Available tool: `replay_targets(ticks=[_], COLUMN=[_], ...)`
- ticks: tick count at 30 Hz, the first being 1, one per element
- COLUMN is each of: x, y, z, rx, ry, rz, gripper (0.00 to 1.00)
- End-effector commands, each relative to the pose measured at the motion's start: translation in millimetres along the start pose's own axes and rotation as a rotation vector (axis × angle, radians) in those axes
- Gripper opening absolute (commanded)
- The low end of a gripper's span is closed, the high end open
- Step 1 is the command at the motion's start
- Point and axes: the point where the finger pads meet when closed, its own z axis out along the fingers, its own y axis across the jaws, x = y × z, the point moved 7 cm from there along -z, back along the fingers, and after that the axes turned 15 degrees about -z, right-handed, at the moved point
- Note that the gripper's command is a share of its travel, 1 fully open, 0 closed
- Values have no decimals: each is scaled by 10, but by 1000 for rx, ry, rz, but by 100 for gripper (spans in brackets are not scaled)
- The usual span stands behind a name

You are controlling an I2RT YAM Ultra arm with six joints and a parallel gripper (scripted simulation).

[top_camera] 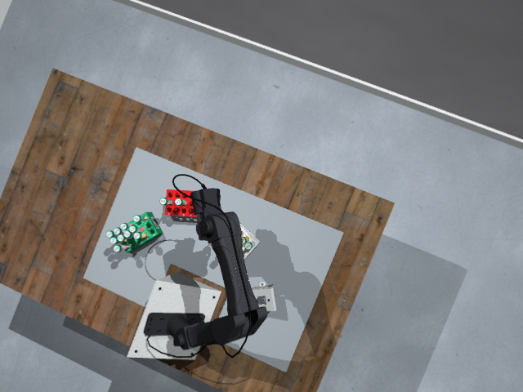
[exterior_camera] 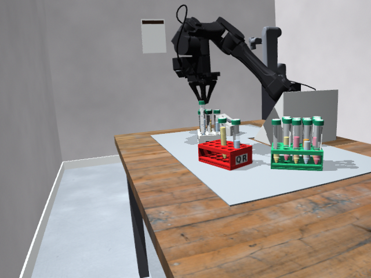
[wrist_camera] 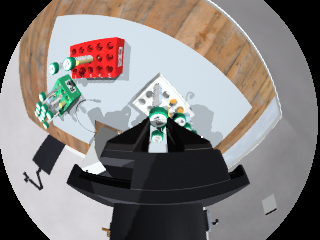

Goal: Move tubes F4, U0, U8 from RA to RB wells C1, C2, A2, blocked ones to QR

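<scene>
My gripper (exterior_camera: 203, 101) (wrist_camera: 158, 120) points down over the white rack RB (top_camera: 255, 242) (exterior_camera: 208, 138) (wrist_camera: 159, 78). It is shut on a green-capped tube (exterior_camera: 202, 114), held upright with its cap above its neighbours. Its lower end is at the rack's top; whether it is in a well, and which, I cannot tell. The cap label is unreadable. Several other green-capped tubes (top_camera: 248, 245) (exterior_camera: 216, 111) (wrist_camera: 179, 120) stand in RB. The green rack RA (top_camera: 156, 225) (exterior_camera: 296, 167) (wrist_camera: 77, 93) holds several tubes. The arm hides much of RB in the top view.
The red rack QR (top_camera: 173, 214) (exterior_camera: 248, 149) (wrist_camera: 120, 45) stands between RA and RB, with a yellow-filled tube (exterior_camera: 223, 132) and a blue-filled tube (exterior_camera: 236, 144). The button box (top_camera: 270, 295) is near the arm's base plate (top_camera: 168, 295). No lit lamp is discernible.
</scene>
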Motion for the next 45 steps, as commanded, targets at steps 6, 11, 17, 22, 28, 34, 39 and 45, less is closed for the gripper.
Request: replay_targets(ticks=[6, 11, 17, 22, 28, 34, 39, 45], x=[9, 9, 14, 5, 11, 6, 4, 6], y=[-17, -30, -29, -11, -26, -14, -8, -13], z=[-36, -11, 22, 24, 72, 88, 110, 144], rx=[24, 22, 22, 26, 22, 21, 19, 14], ry=[-40, -39, -37, -42, -37, -39, -40, -39], rz=[12, 16, 16, 11, 16, 13, 12, 15], gripper=[0, 0, 0, 0, 0, 0, 0, 0])
